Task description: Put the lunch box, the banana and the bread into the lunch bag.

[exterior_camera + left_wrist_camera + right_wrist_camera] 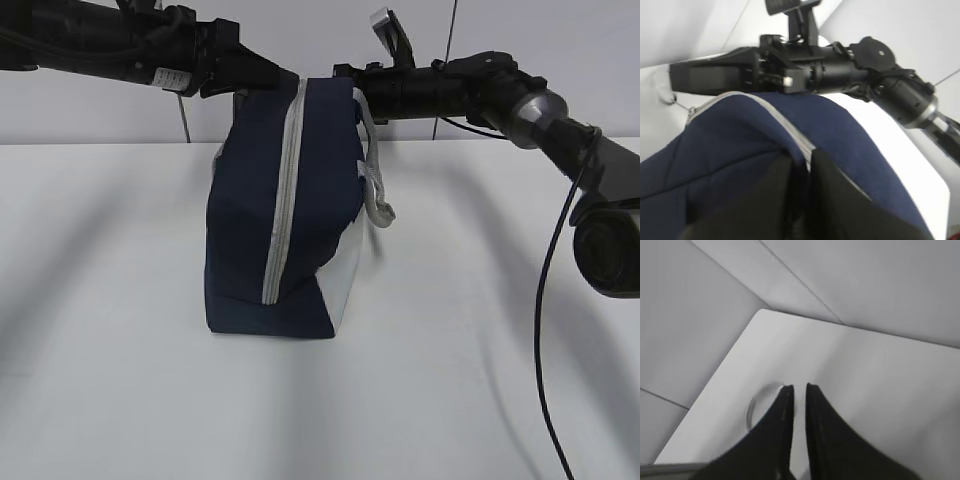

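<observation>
Nearest to the exterior camera, a bare stretch of white tabletop (120, 400) is seen, crossed by soft shadows, and a black cable (545, 330) is seen hanging down at the right beside a dark round part of the right arm. Farther in, the lunch bag (250, 230) is found standing upright on the tabletop near the middle, its navy fabric crossed by a grey zipper (283, 200) that runs from the top down to the base, with a white lower side panel (345, 280) at its right and a grey strap handle (378, 190) hanging off the right side. At the top of the bag, both arms are brought in from opposite sides. In the left wrist view, the left tool (801, 165) is shown with its dark fingers nearly together, pinched on the zipper (790, 135) at the bag's crown, the navy fabric (730, 145) bulging just below. In the right wrist view, the right tool (799, 395) is shown with its fingers almost closed and only a narrow gap between them; a faint clear ring (760, 405) is seen at their tips, and whether it is gripped cannot be told. Behind everything, a pale wall (100, 100) is seen. The lunch box, banana and bread are not seen in any view.
</observation>
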Controlling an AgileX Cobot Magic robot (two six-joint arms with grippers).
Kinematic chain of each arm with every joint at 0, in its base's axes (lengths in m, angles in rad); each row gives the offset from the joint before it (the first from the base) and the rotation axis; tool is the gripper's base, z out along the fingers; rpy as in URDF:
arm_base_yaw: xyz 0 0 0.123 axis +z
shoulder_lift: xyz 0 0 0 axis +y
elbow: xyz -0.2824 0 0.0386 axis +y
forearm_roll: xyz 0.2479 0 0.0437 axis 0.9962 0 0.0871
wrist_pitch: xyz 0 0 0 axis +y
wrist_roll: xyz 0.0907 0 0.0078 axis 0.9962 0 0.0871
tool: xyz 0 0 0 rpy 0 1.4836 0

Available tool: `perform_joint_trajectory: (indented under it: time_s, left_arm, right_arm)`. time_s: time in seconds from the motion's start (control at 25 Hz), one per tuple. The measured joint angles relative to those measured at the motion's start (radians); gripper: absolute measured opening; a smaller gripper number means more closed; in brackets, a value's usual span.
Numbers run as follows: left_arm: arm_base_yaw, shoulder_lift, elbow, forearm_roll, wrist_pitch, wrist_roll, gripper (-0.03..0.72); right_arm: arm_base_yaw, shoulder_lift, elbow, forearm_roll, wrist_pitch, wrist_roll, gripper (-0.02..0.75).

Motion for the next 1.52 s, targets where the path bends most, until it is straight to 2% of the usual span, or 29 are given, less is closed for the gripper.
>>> perform_joint_trajectory:
  time_s: [0.08,0.24,0.32,0.36,0.48,0.64,1.0,1.28,1.52]
  left_arm:
    - [0.000,-0.006,0.000,-0.005,0.021,0.001,0.176]
    - [0.000,-0.021,-0.002,-0.013,0.040,-0.003,0.477]
    - [0.000,-0.021,-0.002,-0.014,0.039,-0.005,0.544]
    - [0.000,-0.021,-0.002,-0.014,0.038,-0.009,0.559]
    - [0.000,-0.021,-0.002,-0.015,0.037,-0.025,0.573]
    - [0.000,-0.021,-0.002,-0.004,0.037,-0.029,0.575]
    - [0.000,-0.021,-0.002,0.018,0.037,-0.030,0.575]
    - [0.000,-0.036,-0.002,0.036,0.037,-0.072,0.574]
    - [0.000,-0.129,-0.002,0.181,0.040,-0.201,0.567]
  right_arm:
    - [-0.005,0.002,0.000,0.000,0.026,0.002,0.097]
    - [-0.014,0.004,0.000,-0.004,0.032,0.002,0.340]
    - [-0.015,0.004,-0.002,-0.007,0.034,-0.008,0.444]
    - [-0.015,0.004,-0.007,-0.015,0.034,-0.016,0.467]
    - [-0.015,0.004,-0.051,-0.026,0.034,-0.036,0.500]
    - [-0.015,0.004,-0.106,-0.030,0.034,-0.047,0.506]
    - [-0.015,-0.032,-0.108,-0.037,-0.073,-0.018,0.510]
    - [-0.015,-0.257,0.113,-0.037,-0.092,-0.016,0.510]
    - [-0.018,-0.452,0.389,-0.037,-0.092,-0.022,0.510]
